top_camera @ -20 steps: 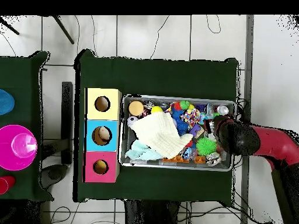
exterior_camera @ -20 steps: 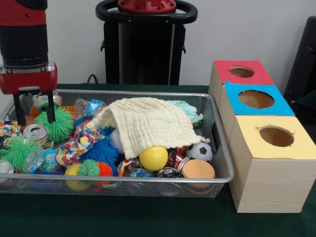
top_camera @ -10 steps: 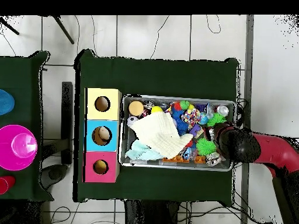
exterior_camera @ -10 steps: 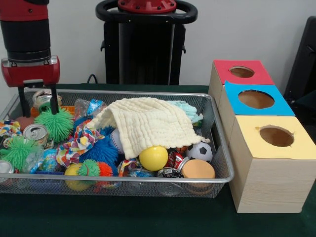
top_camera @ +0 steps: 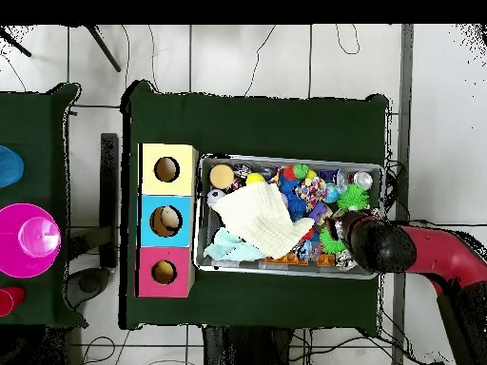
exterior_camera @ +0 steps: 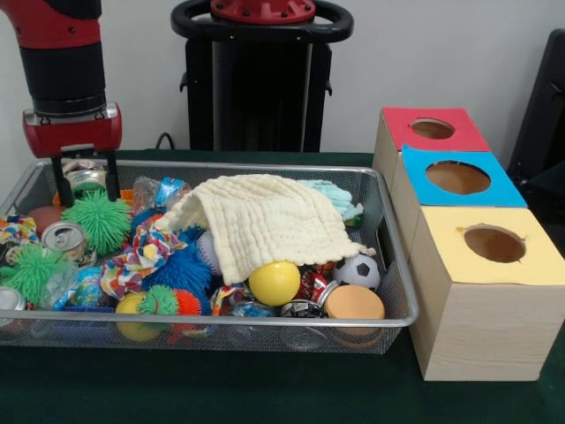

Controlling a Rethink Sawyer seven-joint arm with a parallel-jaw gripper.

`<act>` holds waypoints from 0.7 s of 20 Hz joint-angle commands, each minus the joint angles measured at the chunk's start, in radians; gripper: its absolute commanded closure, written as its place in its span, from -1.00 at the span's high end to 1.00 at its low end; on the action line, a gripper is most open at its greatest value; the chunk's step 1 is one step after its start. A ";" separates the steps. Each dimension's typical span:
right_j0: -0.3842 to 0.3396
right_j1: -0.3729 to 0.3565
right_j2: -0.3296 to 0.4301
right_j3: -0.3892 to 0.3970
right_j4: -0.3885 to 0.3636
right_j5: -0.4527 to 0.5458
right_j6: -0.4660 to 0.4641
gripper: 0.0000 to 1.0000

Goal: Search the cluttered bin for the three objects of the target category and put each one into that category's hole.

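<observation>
The bin [exterior_camera: 265, 168] is a silver wire-mesh basket full of mixed toys, cans and cloths; it also shows in the overhead view [top_camera: 285, 160]. My gripper [exterior_camera: 86, 184] hangs over the bin's far left corner. It is open and empty, its two black fingers [exterior_camera: 63, 186] apart just above a green spiky ball [exterior_camera: 95, 221]. A silver can [exterior_camera: 86, 179] shows behind the gap between the fingers. In the overhead view the arm's head hides the gripper [top_camera: 354, 238]. The red-faced hole [exterior_camera: 432, 129] is on the farthest wooden box [top_camera: 164, 272].
A cream cloth [exterior_camera: 265, 221] covers the bin's middle. A yellow ball [exterior_camera: 274, 283], a soccer ball [exterior_camera: 357, 270], an orange disc [exterior_camera: 353, 303] and a soda can [exterior_camera: 64, 238] lie around it. The blue-faced hole [exterior_camera: 457, 177] and yellow-faced hole [exterior_camera: 494, 244] sit nearer.
My gripper has shifted right in the front view, from beside the green spiky ball to above it. It stays open. Nothing in the bin has moved.
</observation>
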 commanded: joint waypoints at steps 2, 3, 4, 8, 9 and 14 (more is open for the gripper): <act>0.018 0.021 -0.079 0.063 -0.095 -0.023 -0.001 1.00; 0.017 0.020 -0.083 0.066 -0.100 -0.026 0.000 1.00; 0.021 0.019 -0.092 0.066 -0.107 -0.028 0.006 1.00; 0.047 0.011 -0.138 0.058 -0.140 -0.036 0.037 1.00; 0.046 0.006 -0.146 0.056 -0.143 -0.030 0.032 1.00; 0.034 0.038 -0.155 0.041 -0.141 -0.017 0.009 1.00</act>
